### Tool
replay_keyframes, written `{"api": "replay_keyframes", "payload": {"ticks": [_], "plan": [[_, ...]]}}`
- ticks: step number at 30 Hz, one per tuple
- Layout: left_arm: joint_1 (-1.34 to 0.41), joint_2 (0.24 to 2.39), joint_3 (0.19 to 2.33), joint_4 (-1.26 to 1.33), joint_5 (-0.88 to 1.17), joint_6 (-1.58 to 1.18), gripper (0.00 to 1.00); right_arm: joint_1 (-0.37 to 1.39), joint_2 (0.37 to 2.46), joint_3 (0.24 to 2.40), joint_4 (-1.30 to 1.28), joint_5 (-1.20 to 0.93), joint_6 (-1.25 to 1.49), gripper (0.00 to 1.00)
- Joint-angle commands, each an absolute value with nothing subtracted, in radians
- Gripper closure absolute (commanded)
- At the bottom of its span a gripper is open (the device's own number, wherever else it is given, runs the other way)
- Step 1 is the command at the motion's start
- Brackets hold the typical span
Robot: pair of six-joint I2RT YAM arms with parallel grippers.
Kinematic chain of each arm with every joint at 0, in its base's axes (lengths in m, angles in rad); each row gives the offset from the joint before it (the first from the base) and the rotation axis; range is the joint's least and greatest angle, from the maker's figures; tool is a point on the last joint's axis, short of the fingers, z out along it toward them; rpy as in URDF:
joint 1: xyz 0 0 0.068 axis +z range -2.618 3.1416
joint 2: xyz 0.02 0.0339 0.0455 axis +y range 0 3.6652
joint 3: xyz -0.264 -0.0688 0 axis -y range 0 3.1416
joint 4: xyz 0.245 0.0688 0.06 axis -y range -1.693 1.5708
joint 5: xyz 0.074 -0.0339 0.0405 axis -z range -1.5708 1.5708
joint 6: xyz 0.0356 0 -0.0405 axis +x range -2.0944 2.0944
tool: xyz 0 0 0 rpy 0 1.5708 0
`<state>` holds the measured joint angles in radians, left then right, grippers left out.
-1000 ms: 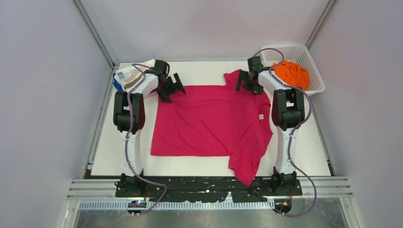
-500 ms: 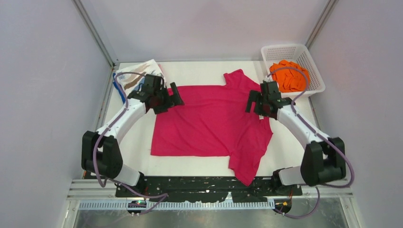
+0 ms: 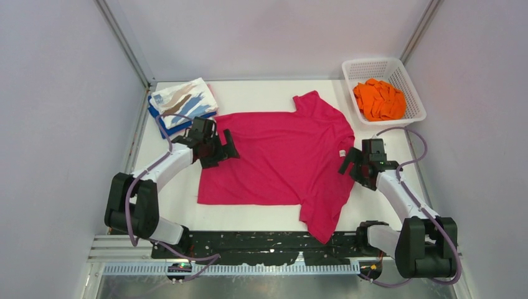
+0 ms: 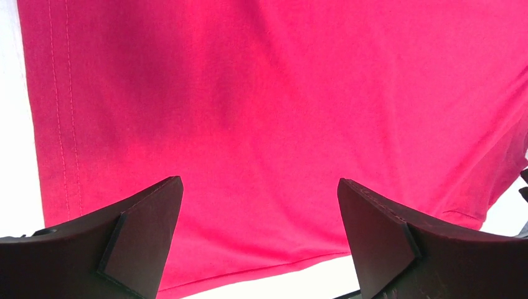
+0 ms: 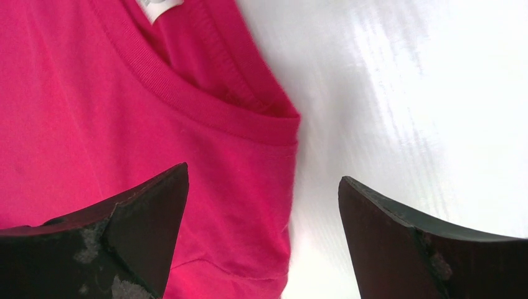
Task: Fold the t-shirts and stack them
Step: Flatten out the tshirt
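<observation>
While the magenta t-shirt (image 3: pixel 280 156) lies spread flat in the middle of the white table (image 3: pixel 261 93), seen from above, both arms reach in over its edges. The left gripper (image 3: pixel 221 154) hangs over the shirt's left edge with its jaws spread and nothing between them. The right gripper (image 3: pixel 350 171) sits at the shirt's right edge, just beside the small white neck label (image 3: pixel 342 152) – its jaws stand wide too. Behind and left of the magenta shirt rests a folded stack: a white streaked t-shirt (image 3: pixel 183 99) on top of a blue t-shirt (image 3: pixel 163 124). Behind and right of it stands a white basket (image 3: pixel 411 78) holding a crumpled orange t-shirt (image 3: pixel 378 99).

From the left wrist, magenta cloth (image 4: pixel 280 124) fills nearly the whole view, with a stitched hem along its left side and a strip of table (image 4: pixel 12 124) beyond. The left gripper's (image 4: pixel 261 237) dark fingers (image 4: pixel 143 237) stand far apart above the cloth, holding nothing.

From the right wrist, the shirt's ribbed collar (image 5: pixel 205 106) curves across the view, the label (image 5: pixel 159 7) at the top edge, bare table (image 5: pixel 405 93) to the right. The right gripper (image 5: pixel 261 237) straddles the cloth's edge – jaws wide, empty.
</observation>
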<state>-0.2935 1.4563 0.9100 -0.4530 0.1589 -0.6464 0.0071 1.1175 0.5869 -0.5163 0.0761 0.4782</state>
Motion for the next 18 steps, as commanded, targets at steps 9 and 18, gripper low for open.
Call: {"api": "replay_keyframes", "payload": {"ticks": [9,18], "plan": [[-0.293,1.479,0.916,-0.361,0.183,-0.625,0.0,-0.109,1.139,0.566,-0.458,0.117,0.508,0.32],[-0.293,1.514,0.923,-0.35,0.198,-0.624,0.0,-0.109,1.268,0.596,-0.385,-0.004,0.491,0.57]]}}
